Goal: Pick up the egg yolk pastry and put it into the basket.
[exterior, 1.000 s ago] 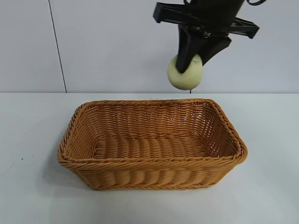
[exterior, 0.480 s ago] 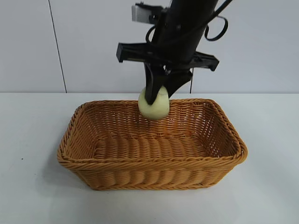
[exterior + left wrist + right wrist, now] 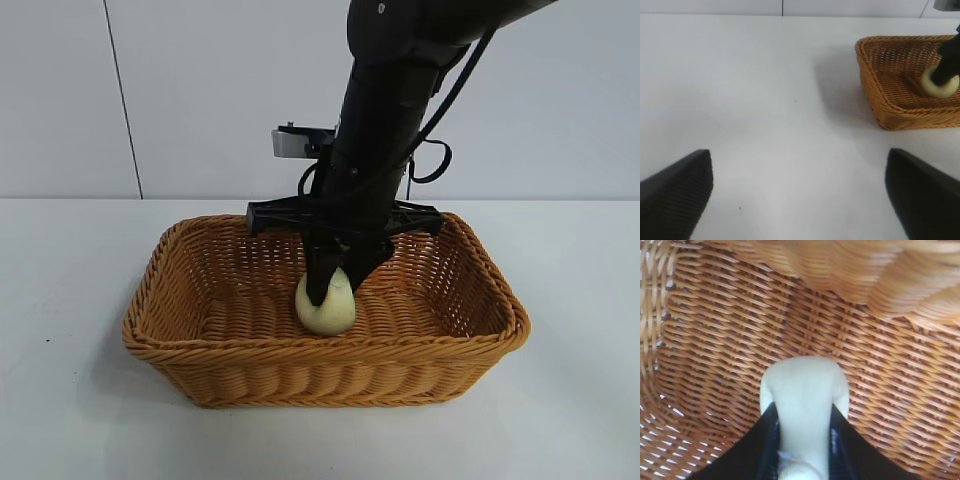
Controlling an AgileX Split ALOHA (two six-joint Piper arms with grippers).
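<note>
Two arms are at the table, but only the right gripper (image 3: 330, 290) works: it reaches straight down inside the basket (image 3: 200, 345), and its fingers (image 3: 767, 440) press both sides of the pastry (image 3: 326, 308), jaws only partly apart. This pastry sits low near the middle of the basket floor, with free room to every woven wall. Far to the side, the left gripper (image 3: 800, 192) hangs wide open and empty above the bare table (image 3: 765, 100).

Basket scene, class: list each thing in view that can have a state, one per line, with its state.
basket: upright on the table, holding the pastry.
egg yolk pastry: low inside the basket, between the right gripper's fingers.
right gripper: pointing down into the basket, around the pastry.
left gripper: open, holding nothing, above bare table.
</note>
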